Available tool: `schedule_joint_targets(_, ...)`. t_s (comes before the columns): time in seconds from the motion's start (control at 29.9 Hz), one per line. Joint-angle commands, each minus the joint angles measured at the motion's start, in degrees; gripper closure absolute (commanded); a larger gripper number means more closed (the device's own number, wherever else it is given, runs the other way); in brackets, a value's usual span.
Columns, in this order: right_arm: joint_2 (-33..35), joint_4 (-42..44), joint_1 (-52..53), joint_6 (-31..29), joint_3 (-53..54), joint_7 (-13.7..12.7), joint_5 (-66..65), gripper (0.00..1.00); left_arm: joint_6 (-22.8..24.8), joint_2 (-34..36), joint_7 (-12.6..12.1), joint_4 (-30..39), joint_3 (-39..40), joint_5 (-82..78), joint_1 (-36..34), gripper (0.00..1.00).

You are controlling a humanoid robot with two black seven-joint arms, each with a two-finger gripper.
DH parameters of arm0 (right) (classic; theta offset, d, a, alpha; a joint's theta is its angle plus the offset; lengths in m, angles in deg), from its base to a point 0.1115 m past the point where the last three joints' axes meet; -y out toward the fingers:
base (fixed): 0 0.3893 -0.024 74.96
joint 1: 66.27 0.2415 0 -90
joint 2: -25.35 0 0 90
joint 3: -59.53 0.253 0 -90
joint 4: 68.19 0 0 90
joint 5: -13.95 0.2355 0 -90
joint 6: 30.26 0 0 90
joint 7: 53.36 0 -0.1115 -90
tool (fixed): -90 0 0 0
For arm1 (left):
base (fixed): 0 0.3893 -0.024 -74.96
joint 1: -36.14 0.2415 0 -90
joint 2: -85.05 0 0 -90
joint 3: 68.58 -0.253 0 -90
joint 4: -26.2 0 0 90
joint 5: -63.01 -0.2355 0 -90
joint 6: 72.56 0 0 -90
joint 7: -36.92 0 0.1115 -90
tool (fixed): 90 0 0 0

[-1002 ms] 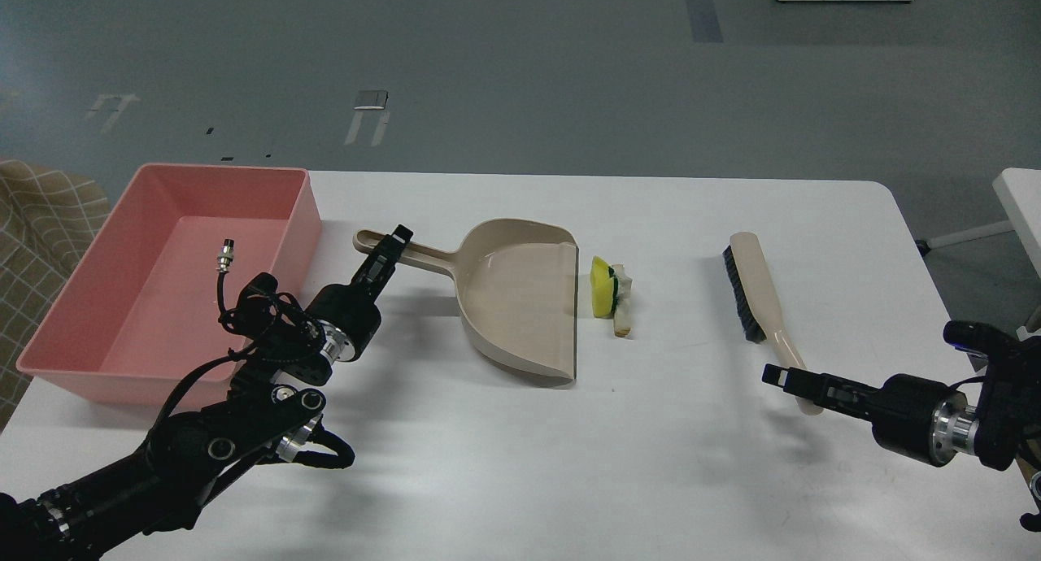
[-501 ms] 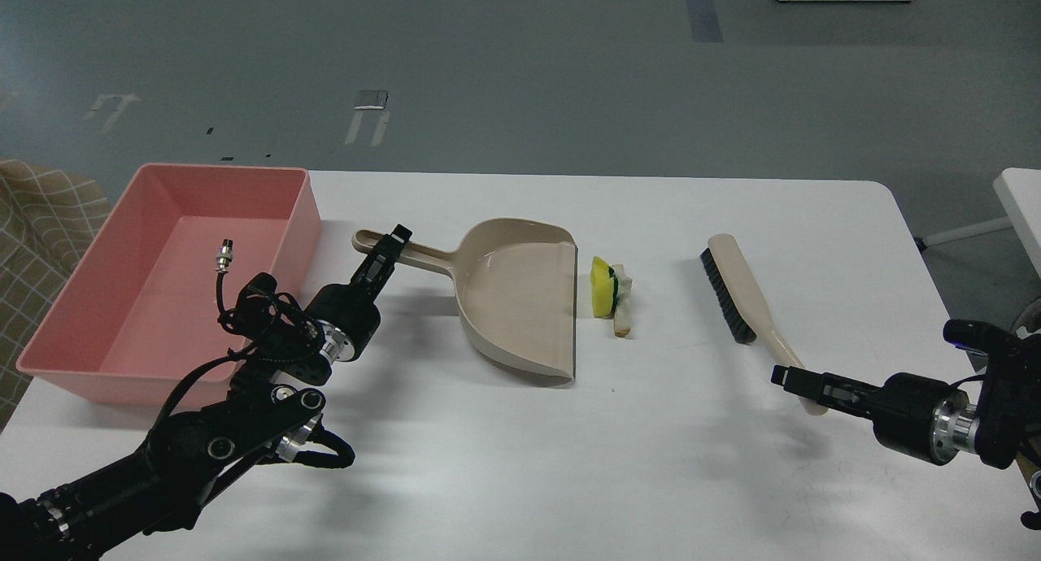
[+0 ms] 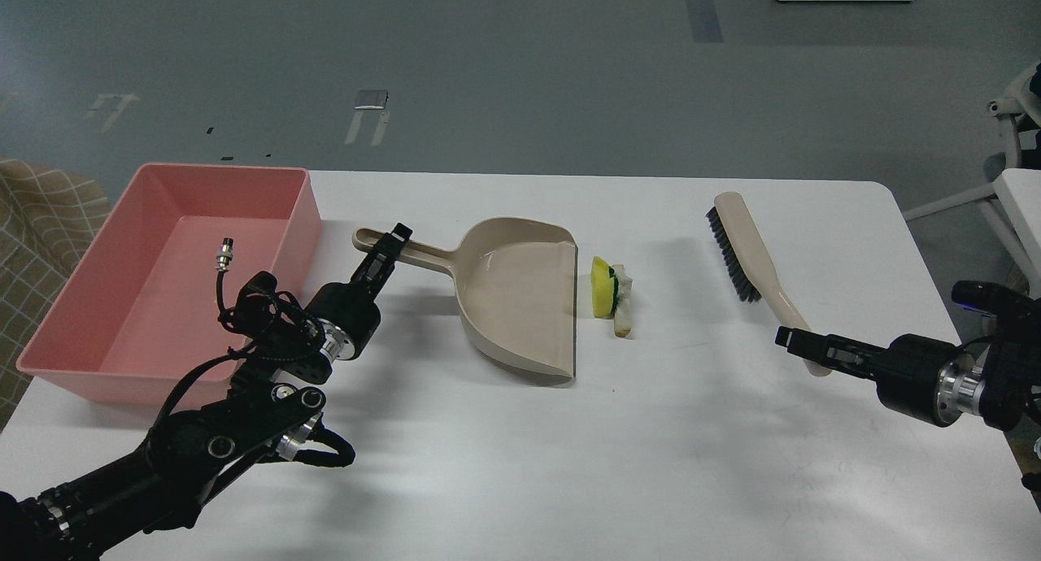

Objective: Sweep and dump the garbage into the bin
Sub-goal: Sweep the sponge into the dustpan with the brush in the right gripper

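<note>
Both grippers' fingers (image 3: 396, 244) hide the handles they clasp.

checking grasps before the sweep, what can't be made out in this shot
1. Head view: the left gripper sits over the dustpan handle; its dark fingers hide the contact.
2. Head view: the right gripper covers the brush handle's end; its fingers cannot be told apart.
3. Head view: the garbage is too small to count the whitish strips beside the yellow chunk.
4. Head view: the left arm hides part of the bin.
</note>
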Motion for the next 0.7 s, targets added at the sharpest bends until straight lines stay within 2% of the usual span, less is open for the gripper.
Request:
schedule_joint_targets(0.0, -2.74, -0.24, -0.16, -0.09, -2.68, -0.56, -1.16, 1.00, 0.00, -0.01, 0.00, 0.00, 0.00, -0.03, 0.02, 1.00)
schedule_joint_targets(0.2, -7.93, -0.25, 0.63, -0.09, -7.08, -0.56, -1.43, 1.00, 0.00, -0.10, 0.17, 0.00, -0.18, -0.29, 0.10, 1.00)
schedule_joint_targets(0.67, -19.71, 0.10, 5.11, -0.09, -7.17, -0.65, -1.17, 1.00, -0.09, -1.06, 0.35, 0.00, -0.27, -0.38, 0.63, 1.00)
